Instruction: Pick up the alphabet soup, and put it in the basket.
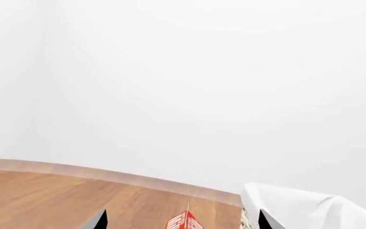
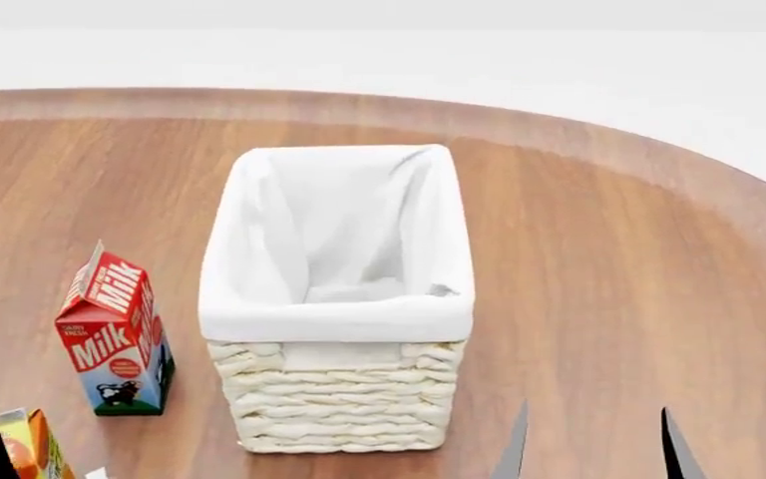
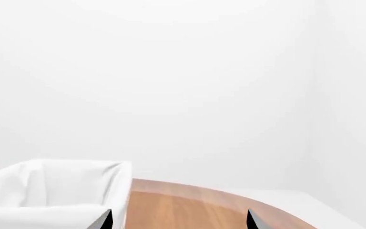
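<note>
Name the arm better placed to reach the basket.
Right, probably. The right end effector hangs just beside the near right corner of the basket, while the left end effector sits farther off, out past the milk carton. The alphabet soup shows in no view.

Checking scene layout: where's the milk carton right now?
Head view: the milk carton stands upright on the wooden table, left of the basket, with an orange carton nearer the camera.

basket [image 2: 336,399] mid-table [image 2: 622,249] | milk carton [image 2: 115,334] left of basket, apart | second carton [image 2: 31,444] nearer, left
</note>
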